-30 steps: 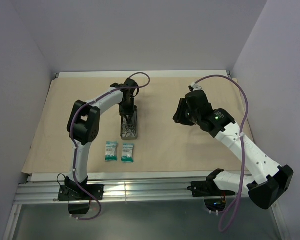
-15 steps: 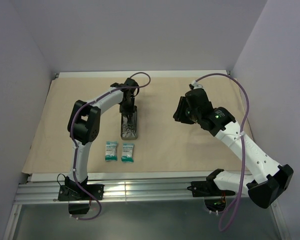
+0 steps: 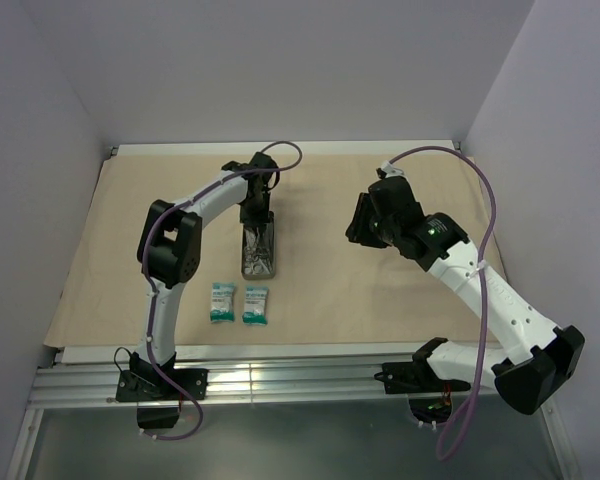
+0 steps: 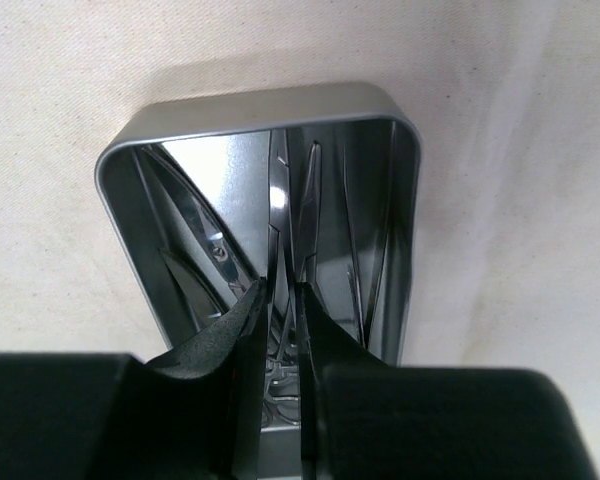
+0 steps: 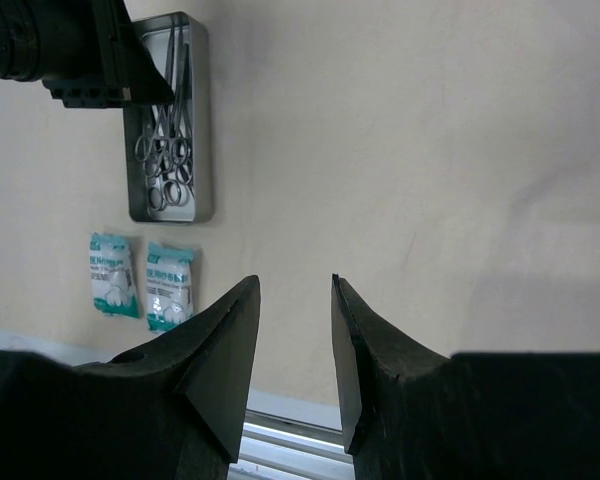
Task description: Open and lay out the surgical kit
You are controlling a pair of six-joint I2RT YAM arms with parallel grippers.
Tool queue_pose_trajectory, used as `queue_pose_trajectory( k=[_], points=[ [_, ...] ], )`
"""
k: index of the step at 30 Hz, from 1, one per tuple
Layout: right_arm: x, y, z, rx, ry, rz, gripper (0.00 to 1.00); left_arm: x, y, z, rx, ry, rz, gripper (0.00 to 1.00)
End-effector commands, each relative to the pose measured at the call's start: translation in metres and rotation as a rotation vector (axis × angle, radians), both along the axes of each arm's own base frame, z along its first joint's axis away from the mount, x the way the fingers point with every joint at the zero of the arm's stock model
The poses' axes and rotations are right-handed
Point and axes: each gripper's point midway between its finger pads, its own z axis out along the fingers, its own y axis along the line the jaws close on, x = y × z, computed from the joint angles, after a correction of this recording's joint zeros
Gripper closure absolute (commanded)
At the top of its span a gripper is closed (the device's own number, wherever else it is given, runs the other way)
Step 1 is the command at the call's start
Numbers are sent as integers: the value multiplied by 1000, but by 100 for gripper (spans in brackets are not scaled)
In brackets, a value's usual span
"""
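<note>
Mostly, the left gripper point(image 4: 278, 290) is blocking its own work. In the left wrist view its black body is cutting off the near end of the grey metal tray point(image 4: 408, 200). Its 2 fingers point(image 4: 230, 340) are dipping inside, drawn almost together around a slim steel shaft point(image 4: 280, 200). Whether they are truly pinching it, I cannot tell; reflections on the polished walls are smearing the blades into streaks. The tray, a rounded rectangle, is lying left of centre on the tan wrap point(image 3: 400, 290), which is looking matte and faintly creased like paper. In the right wrist view, ring-handled instruments point(image 5: 165, 170) are crowding the tray's near half, their tips hiding under the left gripper's body. Just nearer than the tray and apart from it, 2 teal-white packets point(image 5: 113, 275) are lying side by side, their print too small to read. The right gripper point(image 5: 294, 285) is hovering well apart to the right, jaws parted and holding nothing.
</note>
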Motion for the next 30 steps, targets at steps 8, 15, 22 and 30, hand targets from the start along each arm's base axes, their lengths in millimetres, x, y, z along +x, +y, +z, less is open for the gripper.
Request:
queue_pose_trajectory(
  k=[8,15,22,30],
  points=[
    [11,2,16,12,-47,-1,58,9,-5,42,-40,-68,31,100],
    [11,5,14,14,-43,12,57,-5,-5,44,-65,-51,52,100],
    [10,6,14,14,-45,25,58,-19,-7,49,-69,-39,53,100],
    [8,8,13,24,-51,41,58,-32,-15,66,-79,-50,59,100]
  ],
)
